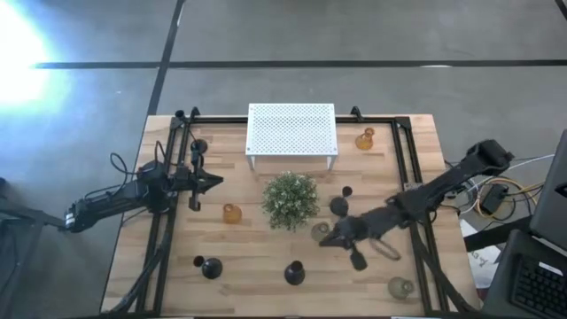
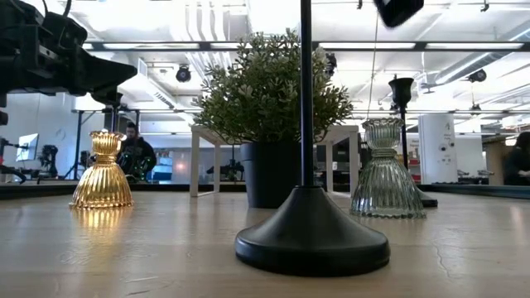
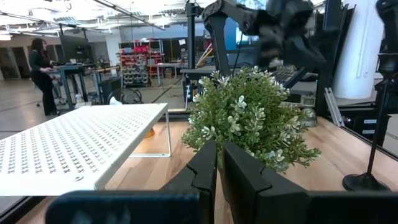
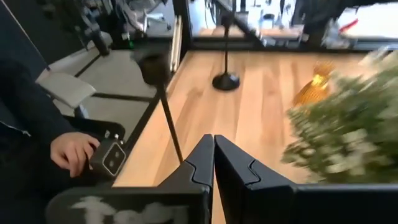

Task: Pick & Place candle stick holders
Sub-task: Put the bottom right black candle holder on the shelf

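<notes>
Black stem (image 2: pixel 306 124), tall holder, centre foreground of the low view, upright on the desk (image 2: pixel 124 257). Right gripper (image 1: pixel 330 237), centre-right in the high view, fingers pressed together, empty: best opened before approaching the stem squarely. Left gripper (image 1: pixel 215 182), centre-left, fingers nearly together, waiting.

The table (image 1: pixel 266 257) is pale, matt wood with visible grain and plank seams. Just ahead of the left gripper (image 3: pixel 217 163), whose closed fingers look like matt black plastic, the stand (image 3: pixel 74 146) is white-painted perforated sheet metal, and the plant (image 3: pixel 249 118) has dull, plastic-looking leaves. The amber holder (image 2: pixel 101 172) and the clear-grey holder (image 2: pixel 385 170) are ribbed, glossy glass. The tall black stem (image 2: pixel 308 199) has a smooth satin base. The right gripper (image 4: pixel 213 163) shows the same matt black fingers.
</notes>
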You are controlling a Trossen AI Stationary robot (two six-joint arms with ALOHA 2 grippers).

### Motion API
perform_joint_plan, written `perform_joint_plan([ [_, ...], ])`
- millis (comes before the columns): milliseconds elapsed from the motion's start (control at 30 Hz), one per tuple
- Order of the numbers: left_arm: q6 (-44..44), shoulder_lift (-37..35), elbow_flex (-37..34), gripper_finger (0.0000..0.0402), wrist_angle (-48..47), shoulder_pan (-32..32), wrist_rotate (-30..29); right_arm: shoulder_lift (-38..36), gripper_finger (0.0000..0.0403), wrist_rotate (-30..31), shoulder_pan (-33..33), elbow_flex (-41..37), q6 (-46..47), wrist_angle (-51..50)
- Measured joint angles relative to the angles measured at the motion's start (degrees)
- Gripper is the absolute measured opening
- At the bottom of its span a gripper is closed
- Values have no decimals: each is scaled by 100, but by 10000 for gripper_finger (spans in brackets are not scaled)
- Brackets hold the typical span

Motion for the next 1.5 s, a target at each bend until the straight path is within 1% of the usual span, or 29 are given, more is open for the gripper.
perform_joint_plan([
  [233, -1, 1, 0, 30, 0, 1, -1, 1089, 8, 71, -2, 117, 607, 866],
  [333, -1, 0, 0, 30, 2, 2, -1, 1287, 12, 121, -2, 221, 728, 937],
  [400, -1, 1, -1, 30, 0, 2, -1, 1365, 21, 118, -2, 252, 816, 956],
  [500, -1, 1, 1, 30, 2, 0, -1, 1473, 45, 101, -3, 263, 975, 934],
  [600, 0, 1, -1, 30, 2, 2, 1, 1542, 78, 24, -4, 263, 1133, 938],
  [800, 0, 3, 1, 30, 2, 2, -1, 1627, 142, -179, 18, 318, 1111, 1027],
  [933, 0, 12, 0, 30, 2, 0, 0, 1714, 168, -367, 69, 537, 857, 1053],
  [1033, -1, 17, -1, 30, 2, 2, 1, 1889, 178, -393, 102, 807, 670, 1065],
  [1233, 0, 83, 0, 30, 32, -1, -1, 2295, 173, -500, 120, 1311, 407, 592],
  [1300, 0, 99, 0, 30, 36, -1, 0, 2410, 166, -539, 120, 1467, 337, 634],
  [1400, 0, 127, 1, 30, 46, -1, 2, 2429, 146, -529, 116, 1577, 268, 477],
  [1500, 0, 170, 0, 30, 61, -1, 4, 2396, 109, -472, 118, 1617, 233, 299],
])
